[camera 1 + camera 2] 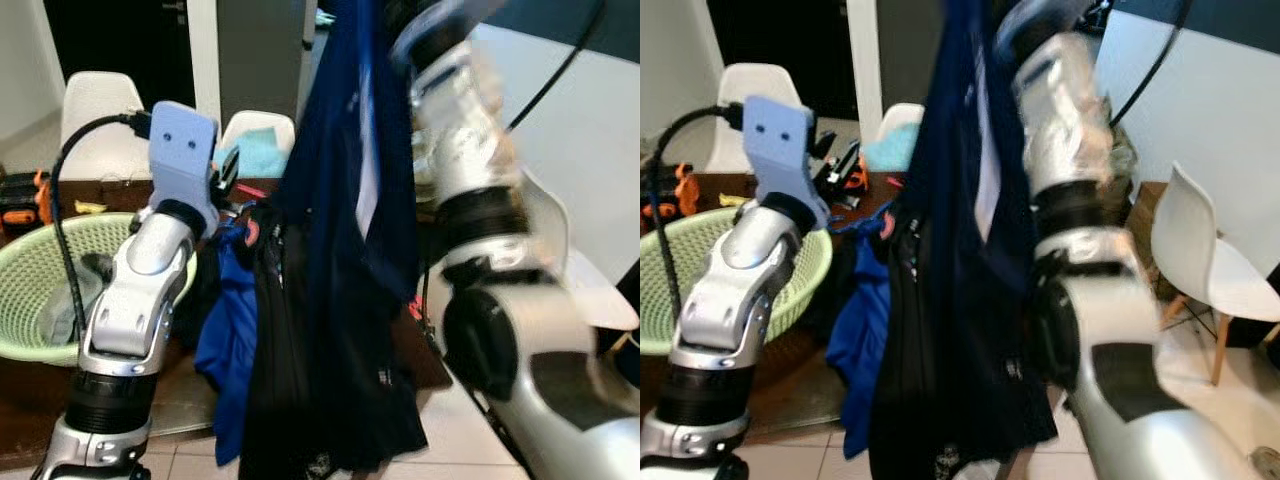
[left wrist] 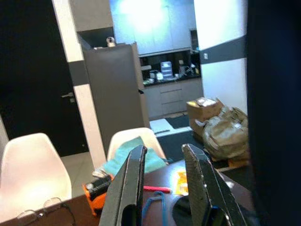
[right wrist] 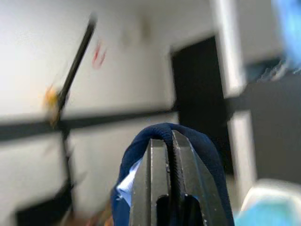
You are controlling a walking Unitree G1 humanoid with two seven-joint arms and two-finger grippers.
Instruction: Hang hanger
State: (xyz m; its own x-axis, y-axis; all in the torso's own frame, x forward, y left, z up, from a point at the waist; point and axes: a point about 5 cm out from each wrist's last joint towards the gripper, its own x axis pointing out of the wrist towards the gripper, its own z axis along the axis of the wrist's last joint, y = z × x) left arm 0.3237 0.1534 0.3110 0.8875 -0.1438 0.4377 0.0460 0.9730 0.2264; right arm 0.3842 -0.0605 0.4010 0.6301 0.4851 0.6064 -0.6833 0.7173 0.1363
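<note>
Right gripper raised high, fingers clamped on the collar of a dark navy garment hanging before the robot. Hanger itself not discernible. Left gripper beside it, fingers apart, empty, above the brown table.

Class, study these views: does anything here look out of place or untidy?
Yes. Dark clothes and a blue garment slump in a heap over the table edge, beside a green laundry basket. The right gripper pinches navy fabric.

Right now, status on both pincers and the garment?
Right pincer shut on navy garment, raised high. Left pincer open, empty, by the table. Black clothes hang beside.
</note>
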